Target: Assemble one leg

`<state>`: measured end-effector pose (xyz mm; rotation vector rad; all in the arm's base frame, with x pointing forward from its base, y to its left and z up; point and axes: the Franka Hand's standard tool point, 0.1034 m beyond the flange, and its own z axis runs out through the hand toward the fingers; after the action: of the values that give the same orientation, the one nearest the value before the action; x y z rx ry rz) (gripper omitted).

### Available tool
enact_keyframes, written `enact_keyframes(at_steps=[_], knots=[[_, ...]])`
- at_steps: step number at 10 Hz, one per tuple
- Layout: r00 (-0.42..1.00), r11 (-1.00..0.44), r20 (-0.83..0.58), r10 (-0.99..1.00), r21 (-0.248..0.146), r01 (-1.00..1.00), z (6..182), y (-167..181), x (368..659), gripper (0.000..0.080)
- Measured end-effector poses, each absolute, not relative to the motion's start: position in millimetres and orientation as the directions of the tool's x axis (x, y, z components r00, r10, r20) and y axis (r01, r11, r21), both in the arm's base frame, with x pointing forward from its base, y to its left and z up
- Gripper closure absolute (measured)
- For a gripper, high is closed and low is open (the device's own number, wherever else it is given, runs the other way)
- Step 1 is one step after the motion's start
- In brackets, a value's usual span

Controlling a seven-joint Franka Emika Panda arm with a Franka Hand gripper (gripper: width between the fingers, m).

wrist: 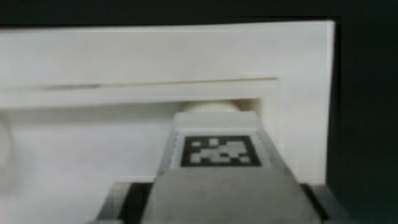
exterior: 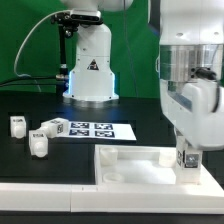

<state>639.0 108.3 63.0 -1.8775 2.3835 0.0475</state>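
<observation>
My gripper [exterior: 190, 160] is shut on a white leg [exterior: 189, 157] with a black-and-white tag on its side. It holds the leg upright at the corner of the flat white panel [exterior: 130, 166] on the exterior view's right, with the leg's lower end at the panel's surface. In the wrist view the leg [wrist: 222, 150] fills the space between the fingers [wrist: 134, 200], and its far end meets the panel [wrist: 107, 60] by a raised rim. Whether the leg sits in a corner hole is hidden.
Three loose white legs [exterior: 17, 125] [exterior: 38, 142] [exterior: 52, 127] lie on the black table at the exterior view's left. The marker board [exterior: 95, 130] lies beside them. The robot base [exterior: 90, 65] stands behind.
</observation>
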Motion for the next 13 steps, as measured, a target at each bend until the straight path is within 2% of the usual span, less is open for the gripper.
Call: enact_keyframes(at_steps=[1, 3, 4, 5, 6, 10, 12, 13], knots=[[-0.207, 0.212, -0.102, -0.973, -0.044, -0.976, 63.0, 108.2, 639.0, 0.0516], [-0.179, 0.184, -0.101, -0.979, -0.047, -0.982, 62.8, 108.2, 639.0, 0.0275], [0.013, -0.007, -0.088, -0.996, -0.067, -0.998, 64.1, 107.0, 639.7, 0.0275], [0.211, -0.205, -0.076, -0.974, -0.084, -0.975, 65.2, 109.1, 639.8, 0.0176], [0.382, -0.375, -0.07, -0.921, -0.099, -0.922, 65.3, 112.7, 639.2, 0.0158], [0.595, -0.589, -0.042, -0.803, -0.102, -0.802, 63.1, 112.9, 635.3, 0.015], [0.827, -0.824, 0.009, -0.562, -0.094, -0.559, 67.2, 107.6, 637.2, 0.015], [0.84, -0.837, 0.016, -0.542, -0.097, -0.539, 69.9, 108.4, 638.3, 0.015]])
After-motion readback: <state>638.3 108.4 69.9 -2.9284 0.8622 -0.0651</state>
